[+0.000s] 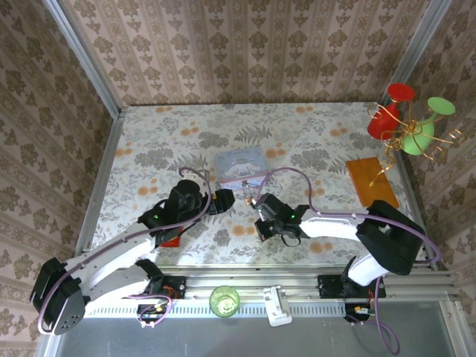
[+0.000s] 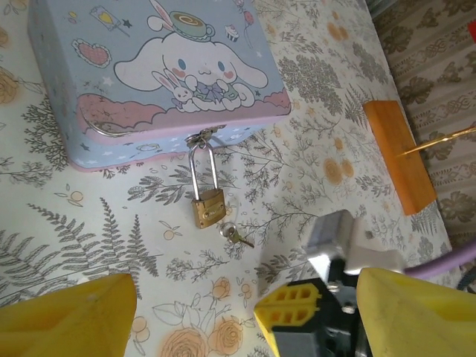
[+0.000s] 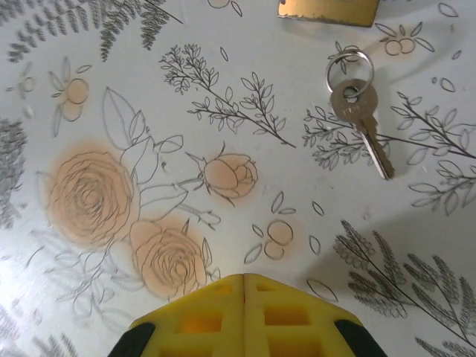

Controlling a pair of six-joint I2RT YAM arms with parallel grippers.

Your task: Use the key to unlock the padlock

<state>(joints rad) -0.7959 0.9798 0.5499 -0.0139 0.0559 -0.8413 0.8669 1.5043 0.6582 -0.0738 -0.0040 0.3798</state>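
Observation:
The small brass padlock point(image 2: 208, 207) hangs by its shackle from the hasp of a pale blue cartoon tin point(image 2: 149, 74) and lies flat on the floral cloth. The key point(image 2: 236, 236), on a little ring, lies just right of and below the padlock. In the right wrist view the key point(image 3: 358, 111) rests ahead and to the right, with the padlock's lower edge point(image 3: 327, 10) at the top. My right gripper point(image 3: 244, 286) is shut with nothing in it, short of the key. My left gripper point(image 2: 245, 297) stands open near the padlock, fingers point(image 2: 67, 320) wide apart.
The tin point(image 1: 239, 162) sits mid-table. An orange wooden block point(image 1: 370, 181) and a wire stand with red and green cups point(image 1: 405, 123) occupy the right side. A green cup point(image 1: 224, 300) sits by the near rail. Wallpapered walls enclose the table.

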